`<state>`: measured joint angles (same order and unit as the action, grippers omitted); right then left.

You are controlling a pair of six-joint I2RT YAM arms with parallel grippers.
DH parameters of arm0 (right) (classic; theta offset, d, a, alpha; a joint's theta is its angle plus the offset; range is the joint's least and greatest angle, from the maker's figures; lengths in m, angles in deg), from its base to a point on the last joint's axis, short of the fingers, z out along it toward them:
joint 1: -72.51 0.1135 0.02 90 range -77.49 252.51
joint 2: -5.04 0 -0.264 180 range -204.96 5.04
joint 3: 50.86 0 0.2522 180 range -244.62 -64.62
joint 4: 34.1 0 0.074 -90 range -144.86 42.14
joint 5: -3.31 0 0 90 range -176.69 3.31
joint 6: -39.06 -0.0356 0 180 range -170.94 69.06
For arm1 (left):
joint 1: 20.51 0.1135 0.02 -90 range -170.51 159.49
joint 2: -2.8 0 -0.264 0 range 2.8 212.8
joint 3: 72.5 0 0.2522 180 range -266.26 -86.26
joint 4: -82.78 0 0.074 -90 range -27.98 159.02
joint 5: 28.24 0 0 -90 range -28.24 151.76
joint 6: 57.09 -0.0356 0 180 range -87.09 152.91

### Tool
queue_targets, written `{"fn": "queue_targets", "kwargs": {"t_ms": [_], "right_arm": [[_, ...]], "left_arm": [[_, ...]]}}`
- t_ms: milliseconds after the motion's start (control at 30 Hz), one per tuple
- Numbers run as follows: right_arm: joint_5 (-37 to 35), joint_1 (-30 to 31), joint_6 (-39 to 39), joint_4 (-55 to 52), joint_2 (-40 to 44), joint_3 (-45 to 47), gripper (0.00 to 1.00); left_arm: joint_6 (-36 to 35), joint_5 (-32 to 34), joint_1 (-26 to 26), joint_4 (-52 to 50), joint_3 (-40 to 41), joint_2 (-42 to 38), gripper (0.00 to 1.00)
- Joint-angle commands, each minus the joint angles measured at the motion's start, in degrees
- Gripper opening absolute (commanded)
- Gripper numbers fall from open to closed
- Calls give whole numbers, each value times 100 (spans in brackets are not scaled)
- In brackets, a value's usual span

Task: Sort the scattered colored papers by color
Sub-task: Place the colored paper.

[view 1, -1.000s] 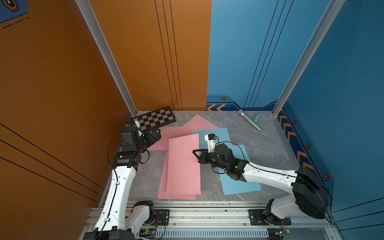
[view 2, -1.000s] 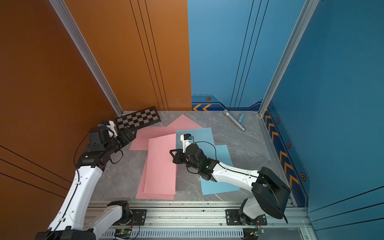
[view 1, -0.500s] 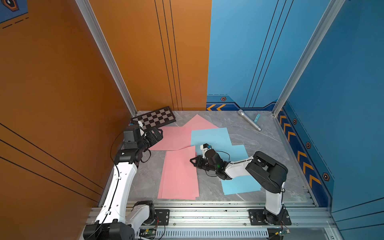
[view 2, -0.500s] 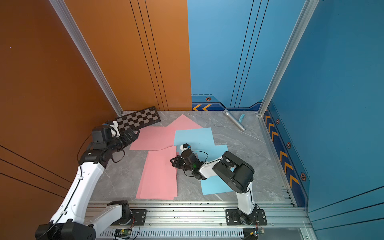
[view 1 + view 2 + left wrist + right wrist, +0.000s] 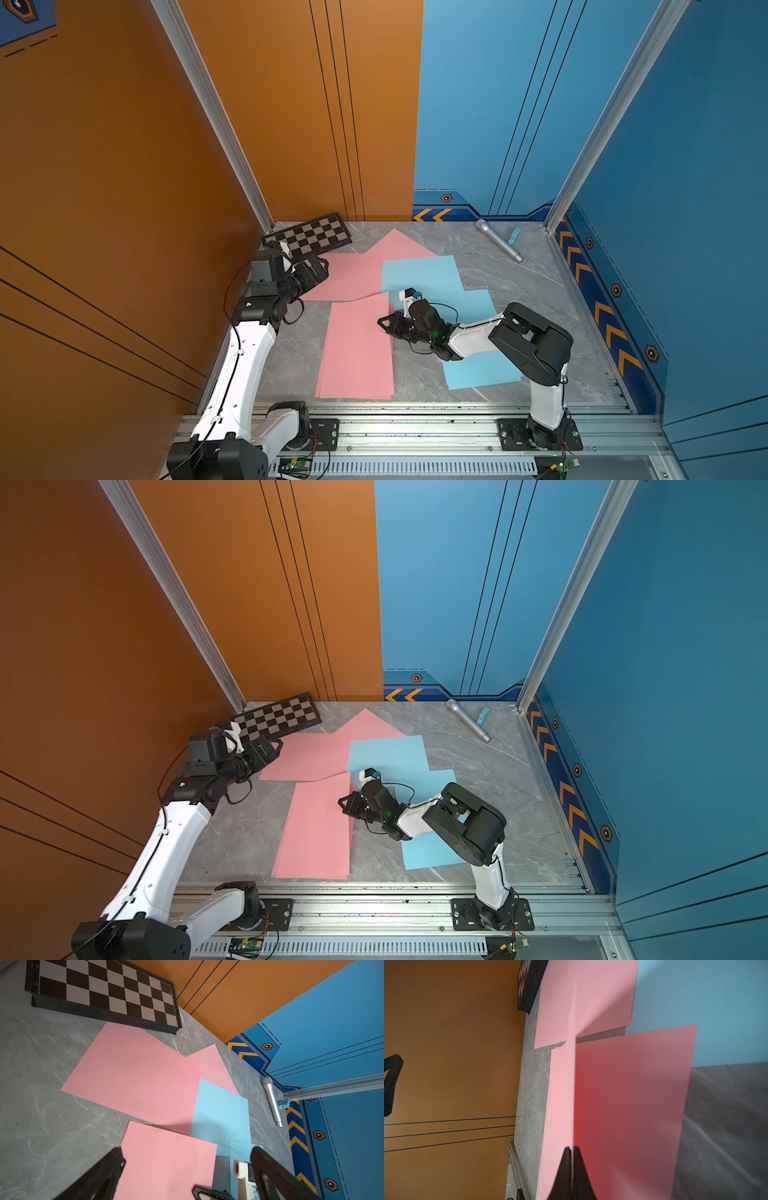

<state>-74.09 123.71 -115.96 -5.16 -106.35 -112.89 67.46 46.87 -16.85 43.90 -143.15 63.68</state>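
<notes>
While my right jaws are pinched shut on the top pink sheet (image 5: 357,349) at its edge, holding that edge slightly raised off the pink sheet beneath, my left jaws hang wide open and empty beside the checkered board (image 5: 309,237), at the far pink sheets (image 5: 349,274). Light-blue sheets (image 5: 419,274) lie under my right arm. Bare desk (image 5: 291,353) lies beside the stack.

Plain pink sheets (image 5: 357,353) and plain light-blue sheets (image 5: 419,272) cover a grey, white-veined marble-patterned bench (image 5: 519,291). At its far left corner lies a board (image 5: 311,239) checkered black and grey; near the far right corner, a silver microphone (image 5: 498,241) and a small light-blue block (image 5: 515,236). An orange wall (image 5: 291,104) meets a blue wall (image 5: 478,104), whose dark blue skirting carries orange chevrons (image 5: 432,215).
</notes>
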Motion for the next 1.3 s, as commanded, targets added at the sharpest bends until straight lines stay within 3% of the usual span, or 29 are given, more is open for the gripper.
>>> {"fn": "queue_targets", "kwargs": {"t_ms": [0, 200, 233, 500, 800, 1000, 1267], "right_arm": [[-257, 36, -114, 174, -124, 63, 0], [-302, 48, -139, 137, -124, 76, 3], [-314, 48, -126, 99, -92, 84, 12], [-653, -2, 278, -1030, 564, 65, 55], [-1294, -200, 1394, -3823, 1629, -456, 87], [-1424, -527, 1954, -4515, 2023, -601, 92], [-903, -1805, 2535, -4707, 2132, -857, 98]], "left_arm": [[-79, -92, -58, -54, -157, 18, 98], [-99, -82, -103, -54, -159, 34, 98], [-101, -83, -113, -54, -164, 42, 98], [-123, -55, -163, -55, -174, 156, 98], [-153, 151, -356, -47, -170, 591, 98], [-244, 199, -608, -41, -541, 1169, 98], [-438, -19, -1123, 1, -1484, 2443, 98]]}}
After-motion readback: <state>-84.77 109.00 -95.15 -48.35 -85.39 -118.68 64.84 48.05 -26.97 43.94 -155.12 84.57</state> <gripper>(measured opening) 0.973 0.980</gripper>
